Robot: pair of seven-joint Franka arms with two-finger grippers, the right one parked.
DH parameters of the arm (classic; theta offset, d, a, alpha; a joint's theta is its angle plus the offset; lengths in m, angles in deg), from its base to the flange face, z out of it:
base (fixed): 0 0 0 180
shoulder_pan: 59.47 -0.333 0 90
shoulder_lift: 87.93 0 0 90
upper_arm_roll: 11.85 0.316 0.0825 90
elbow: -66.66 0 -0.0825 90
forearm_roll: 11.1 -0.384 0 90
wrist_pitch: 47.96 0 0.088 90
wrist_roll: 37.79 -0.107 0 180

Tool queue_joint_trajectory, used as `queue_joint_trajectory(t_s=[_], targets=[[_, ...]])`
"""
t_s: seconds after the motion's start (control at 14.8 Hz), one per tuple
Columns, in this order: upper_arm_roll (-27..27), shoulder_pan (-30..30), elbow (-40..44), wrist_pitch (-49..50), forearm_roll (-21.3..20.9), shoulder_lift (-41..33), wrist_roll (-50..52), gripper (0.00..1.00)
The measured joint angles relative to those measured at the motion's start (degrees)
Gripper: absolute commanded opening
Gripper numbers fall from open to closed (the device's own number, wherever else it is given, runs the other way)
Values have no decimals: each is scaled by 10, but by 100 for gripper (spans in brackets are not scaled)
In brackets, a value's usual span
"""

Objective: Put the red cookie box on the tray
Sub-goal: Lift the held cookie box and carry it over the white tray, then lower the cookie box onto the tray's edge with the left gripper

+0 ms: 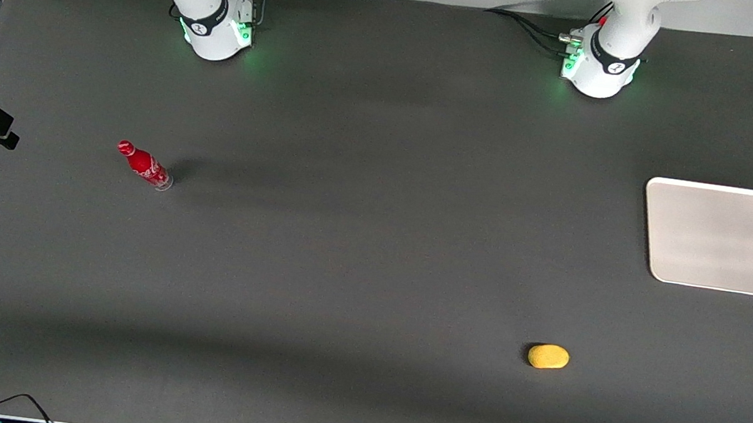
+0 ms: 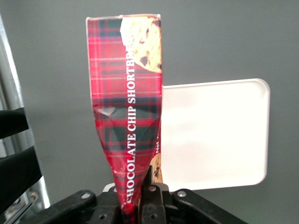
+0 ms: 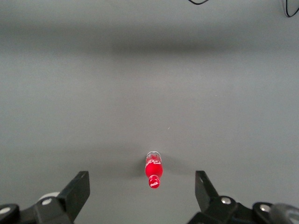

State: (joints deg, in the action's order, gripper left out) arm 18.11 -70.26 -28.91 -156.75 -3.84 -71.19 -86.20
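Observation:
In the left wrist view my gripper (image 2: pixel 135 205) is shut on one end of the red cookie box (image 2: pixel 128 107), a tartan carton printed with chocolate-chip cookies. The carton sticks out lengthwise from the jaws and is pinched narrow and creased where it is held. It hangs high above the table, and the cream-white tray (image 2: pixel 219 135) lies bare below, with the box's edge overlapping one rim. In the front view the tray (image 1: pixel 732 239) sits at the working arm's end of the table. Neither the gripper nor the box shows in that view.
A small red bottle (image 1: pixel 145 166) lies toward the parked arm's end of the table, also seen as the bottle (image 3: pixel 153 170) in the right wrist view. A yellow oval lump (image 1: pixel 548 356) rests nearer the front camera than the tray. The dark mat (image 1: pixel 368 275) covers the table.

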Motion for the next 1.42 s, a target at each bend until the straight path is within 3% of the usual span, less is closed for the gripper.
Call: queue_joint_trajectory(t_s=[0.41,0.61,1.02,1.42], targets=[[12,-59,-153,-195,73,16,-127,0],[8,-59,-164,-243,109,46,-150,0],[4,-64,-164,-289,224,131,-244,0],[5,-70,-164,-310,246,151,-261,0]])
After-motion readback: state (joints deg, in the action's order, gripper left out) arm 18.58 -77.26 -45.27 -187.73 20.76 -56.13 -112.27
